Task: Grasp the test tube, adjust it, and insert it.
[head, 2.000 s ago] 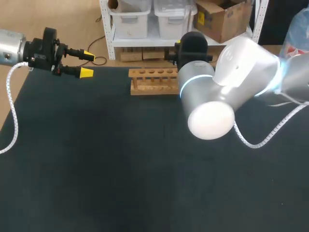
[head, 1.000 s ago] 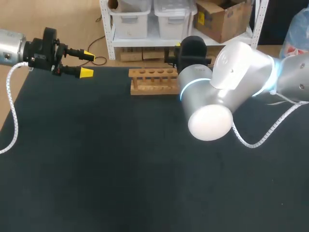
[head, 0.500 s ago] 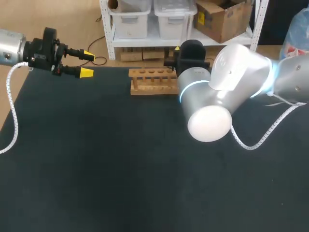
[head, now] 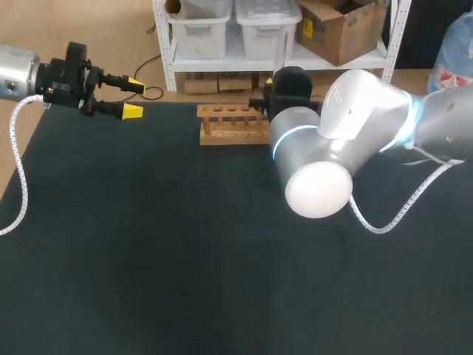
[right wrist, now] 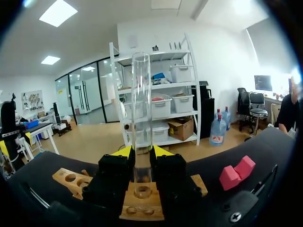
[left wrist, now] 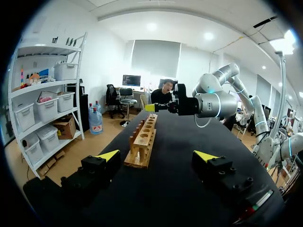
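A clear glass test tube [right wrist: 141, 109] stands upright between the yellow-tipped fingers of my right gripper [right wrist: 141, 151], which is shut on it. Its lower end is right over a hole at the near end of the wooden rack [right wrist: 142, 204]; I cannot tell whether it is inside. In the head view the rack [head: 233, 124] lies at the table's far edge, with my right gripper [head: 267, 87] at its right end, mostly hidden by the arm. My left gripper [head: 133, 97] hangs open and empty at the far left, well away from the rack [left wrist: 144, 141].
The bulky silver right arm [head: 336, 144] reaches in from the right and covers the table in front of and to the right of the rack's right end. A pink block [right wrist: 236, 172] lies beside the right gripper. Black table surface [head: 185, 251] spreads in front of the rack.
My right arm has shifted a little to the left, bringing its gripper and the tube closer over the rack's right end. The left arm has not moved.
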`<state>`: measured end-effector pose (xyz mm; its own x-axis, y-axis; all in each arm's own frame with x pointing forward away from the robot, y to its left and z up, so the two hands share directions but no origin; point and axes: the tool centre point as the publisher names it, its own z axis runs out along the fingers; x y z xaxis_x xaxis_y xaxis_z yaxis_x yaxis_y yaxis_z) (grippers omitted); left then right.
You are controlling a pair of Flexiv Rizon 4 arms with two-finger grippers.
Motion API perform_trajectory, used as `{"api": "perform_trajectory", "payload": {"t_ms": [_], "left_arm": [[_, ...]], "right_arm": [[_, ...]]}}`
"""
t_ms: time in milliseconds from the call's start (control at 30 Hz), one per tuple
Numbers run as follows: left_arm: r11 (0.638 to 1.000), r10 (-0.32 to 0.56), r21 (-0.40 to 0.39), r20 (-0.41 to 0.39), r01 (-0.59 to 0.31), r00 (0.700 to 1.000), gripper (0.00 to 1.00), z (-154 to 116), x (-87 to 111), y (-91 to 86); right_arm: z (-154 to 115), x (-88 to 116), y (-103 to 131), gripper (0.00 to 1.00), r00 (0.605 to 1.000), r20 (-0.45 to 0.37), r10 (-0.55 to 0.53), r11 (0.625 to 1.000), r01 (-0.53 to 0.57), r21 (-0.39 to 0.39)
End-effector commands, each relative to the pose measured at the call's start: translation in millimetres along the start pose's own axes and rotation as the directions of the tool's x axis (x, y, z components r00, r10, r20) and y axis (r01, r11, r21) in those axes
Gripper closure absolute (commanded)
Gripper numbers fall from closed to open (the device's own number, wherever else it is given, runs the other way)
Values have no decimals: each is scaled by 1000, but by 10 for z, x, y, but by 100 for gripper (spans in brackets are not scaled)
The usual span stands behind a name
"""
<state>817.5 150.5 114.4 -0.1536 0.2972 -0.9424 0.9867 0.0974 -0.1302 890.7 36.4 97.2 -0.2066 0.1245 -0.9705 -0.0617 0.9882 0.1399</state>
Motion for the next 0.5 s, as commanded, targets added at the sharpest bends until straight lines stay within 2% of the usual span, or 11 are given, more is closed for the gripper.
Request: {"api": "perform_trajectory", "payload": {"t_ms": [33,500], "left_arm": [[1000,3,-1,2,-3,1000,0,-1,9,-2],[1000,3,-1,2,-3,1000,0,-1,9,-2]], "right_arm": [[30,77,-7,100,1000,-4,3,1000,-3,1],[26,174,28,100,1000,-28,7,1000,-7,2]]}}
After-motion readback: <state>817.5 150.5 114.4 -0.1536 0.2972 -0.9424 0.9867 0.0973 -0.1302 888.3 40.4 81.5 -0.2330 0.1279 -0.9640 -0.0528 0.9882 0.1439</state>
